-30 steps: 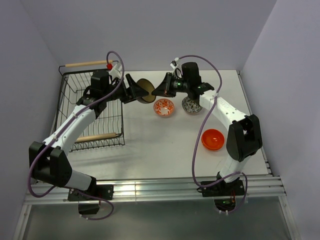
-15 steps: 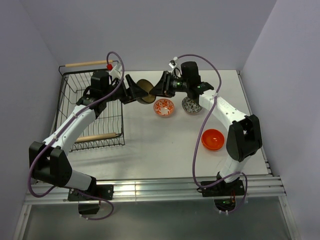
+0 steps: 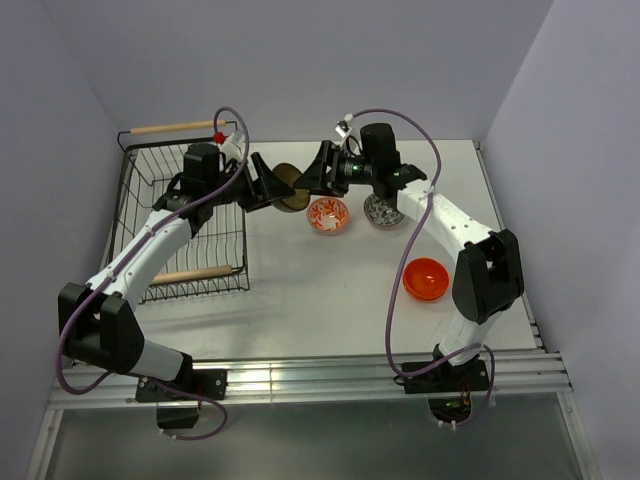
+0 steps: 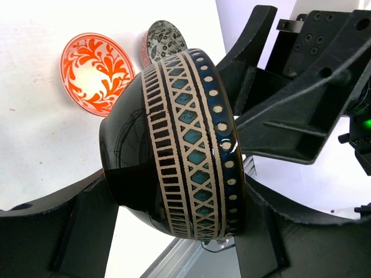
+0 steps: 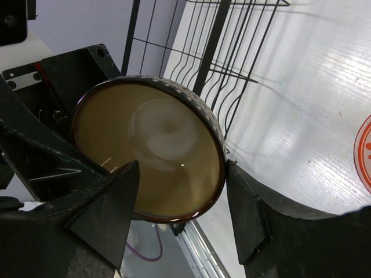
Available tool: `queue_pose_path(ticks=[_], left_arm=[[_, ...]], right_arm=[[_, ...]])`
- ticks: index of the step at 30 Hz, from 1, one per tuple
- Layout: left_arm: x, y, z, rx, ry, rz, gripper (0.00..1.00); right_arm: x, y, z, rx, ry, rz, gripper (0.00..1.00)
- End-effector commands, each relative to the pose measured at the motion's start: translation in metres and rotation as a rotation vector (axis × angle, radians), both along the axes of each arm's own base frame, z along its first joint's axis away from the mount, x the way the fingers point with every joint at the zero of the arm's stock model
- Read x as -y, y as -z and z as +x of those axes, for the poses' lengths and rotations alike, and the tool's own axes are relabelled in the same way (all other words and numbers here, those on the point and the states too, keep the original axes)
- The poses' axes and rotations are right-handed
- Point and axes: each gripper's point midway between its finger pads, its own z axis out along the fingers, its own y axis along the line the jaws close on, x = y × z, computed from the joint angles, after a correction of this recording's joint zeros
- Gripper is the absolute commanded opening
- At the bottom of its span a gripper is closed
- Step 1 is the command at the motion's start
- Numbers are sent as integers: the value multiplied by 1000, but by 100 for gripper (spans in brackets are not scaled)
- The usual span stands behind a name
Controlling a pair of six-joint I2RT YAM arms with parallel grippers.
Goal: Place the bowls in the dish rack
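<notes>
Handover in mid-air above the far part of the worktop, just right of the dish rack. The tan-brown bowl stands on edge between the two arms, its hollow facing right. Over the past second the right gripper has been opening, and the bowl now sits between the fingers of the left gripper. The right gripper's fingers are opening at the rim, releasing the bowl. The left gripper brackets it from base to rim and grips it. The pass toward the rack looks nearly complete. The red-and-white bowl, grey-speckled bowl and orange bowl wait on the worktop, and no bowl is visible in the rack.
</notes>
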Motion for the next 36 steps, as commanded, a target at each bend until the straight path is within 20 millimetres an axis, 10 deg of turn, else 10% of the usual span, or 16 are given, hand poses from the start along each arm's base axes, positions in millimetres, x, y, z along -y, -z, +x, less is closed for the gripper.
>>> queue_pose_path(ticks=[1, 18, 36], left_arm=[[-5, -27, 5, 108, -18, -16, 0], [-26, -26, 14, 111, -67, 10, 0], [-184, -84, 67, 349, -338, 313, 0]], right_arm=[[-6, -30, -1, 76, -27, 36, 70], [5, -19, 1, 71, 1, -25, 79], [50, -19, 15, 80, 81, -56, 80]])
